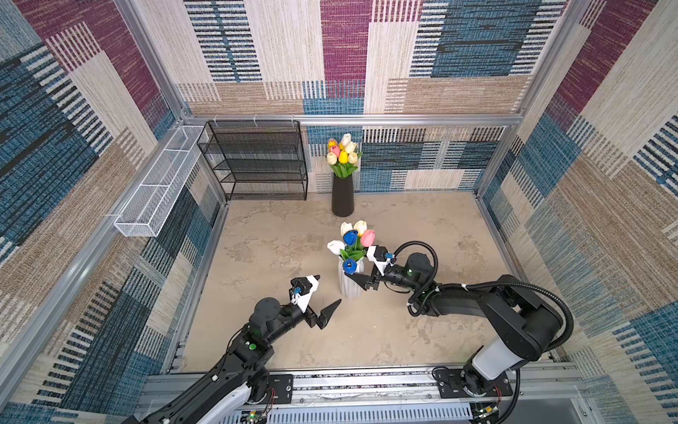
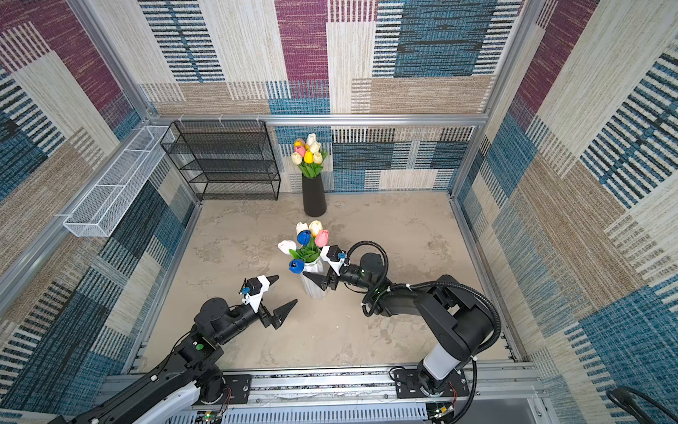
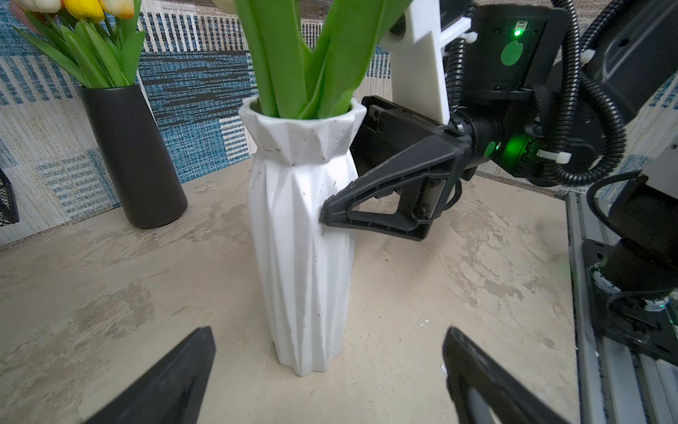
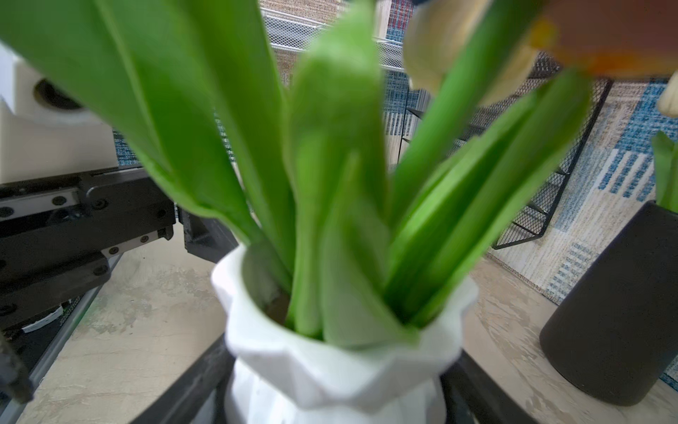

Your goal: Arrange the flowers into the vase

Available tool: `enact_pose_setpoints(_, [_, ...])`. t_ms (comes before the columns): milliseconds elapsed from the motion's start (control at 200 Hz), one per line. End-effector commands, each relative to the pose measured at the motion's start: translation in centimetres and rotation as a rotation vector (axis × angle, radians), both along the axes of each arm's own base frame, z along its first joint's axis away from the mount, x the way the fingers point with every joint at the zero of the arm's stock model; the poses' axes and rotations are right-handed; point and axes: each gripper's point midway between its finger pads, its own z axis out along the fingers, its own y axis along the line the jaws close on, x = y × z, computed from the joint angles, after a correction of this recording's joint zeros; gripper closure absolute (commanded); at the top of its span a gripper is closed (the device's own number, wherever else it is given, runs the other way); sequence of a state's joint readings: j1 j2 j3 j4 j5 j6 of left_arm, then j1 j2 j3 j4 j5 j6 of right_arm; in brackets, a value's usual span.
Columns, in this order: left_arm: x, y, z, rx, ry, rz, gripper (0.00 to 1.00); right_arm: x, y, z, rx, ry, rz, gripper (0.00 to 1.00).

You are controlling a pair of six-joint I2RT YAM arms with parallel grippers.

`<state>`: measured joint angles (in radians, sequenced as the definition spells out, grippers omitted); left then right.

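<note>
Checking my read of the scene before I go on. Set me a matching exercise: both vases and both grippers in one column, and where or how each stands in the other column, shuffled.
Column one:
1. white vase
2. black vase
3. left gripper
4. right gripper

Column two:
A. open, holding nothing, short of the white vase
B. at the back, beside the black mesh shelf
C. mid-table, with blue, pink and cream tulips in it
D. fingers on either side of the white vase

Pairs: 1-C, 2-B, 3-A, 4-D

About thirteen tulips [image 1: 343,156], two vases [image 1: 346,290] [image 1: 342,198], two claws [image 1: 329,288] [image 1: 354,271], one rack [image 1: 257,161], one basket [image 1: 157,191]
</note>
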<state>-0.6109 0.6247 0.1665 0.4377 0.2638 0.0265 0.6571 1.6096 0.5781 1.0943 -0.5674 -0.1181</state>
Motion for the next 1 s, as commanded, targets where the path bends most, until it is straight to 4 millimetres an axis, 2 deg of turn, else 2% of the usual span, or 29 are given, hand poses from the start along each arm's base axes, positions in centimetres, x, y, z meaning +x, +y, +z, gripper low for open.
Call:
enact_pose_setpoints(0, [0.4, 0.1, 1.4, -0.019, -0.06, 0.017, 0.0, 0.2, -0.5, 2.0, 0.063, -0.047, -0.038, 0.33])
enact_pose_setpoints(140, [1.0, 0.1, 1.7, -0.02, -0.075, 0.04, 0.0, 1.3, -1.6, 2.9, 0.105, -0.037, -0.111, 0.48])
enact_pose_setpoints(240, [1.4, 0.1, 2.1, -0.024, -0.086, 0.052, 0.0, 2.0, -2.6, 3.9, 0.145, -0.031, -0.128, 0.54])
enact_pose_setpoints(311, [2.0, 0.3, 2.1, -0.003, -0.086, 0.083, 0.0, 2.3, -2.7, 3.9, 0.138, -0.032, -0.109, 0.54])
enact_pose_setpoints(361, [3.1, 1.0, 1.5, 0.034, -0.045, 0.147, 0.0, 2.4, -2.8, 3.9, 0.142, -0.043, -0.124, 0.48])
enact_pose_setpoints(456, [4.0, 1.9, 0.8, 0.009, -0.006, 0.217, 0.0, 3.0, -2.8, 3.7, 0.123, -0.035, -0.142, 0.46])
enact_pose_setpoints(551, [4.5, 2.6, -0.6, 0.019, 0.092, 0.273, 0.0, 2.8, -3.5, 4.8, 0.161, -0.058, -0.164, 0.44])
enact_pose_setpoints(651, [6.5, 6.1, -0.2, 0.022, 0.201, 0.486, 0.0, 2.9, -3.5, 5.4, 0.138, -0.064, -0.18, 0.44])
enact_pose_setpoints(776, [10.4, 12.3, 2.8, -0.041, 0.447, 0.738, 0.03, 2.2, -4.5, 6.8, 0.154, -0.082, -0.204, 0.42])
enact_pose_setpoints(831, [11.9, 14.1, 3.5, -0.059, 0.549, 0.8, 0.01, 2.2, -4.9, 7.1, 0.146, -0.084, -0.225, 0.39])
enact_pose_setpoints(927, [14.4, 15.3, 2.5, -0.004, 0.726, 0.853, 0.0, 2.4, -5.3, 7.0, 0.117, -0.085, -0.261, 0.37])
enact_pose_setpoints(992, [15.6, 15.3, 0.2, 0.052, 0.858, 0.862, 0.0, 2.3, -5.9, 7.2, 0.114, -0.088, -0.287, 0.33])
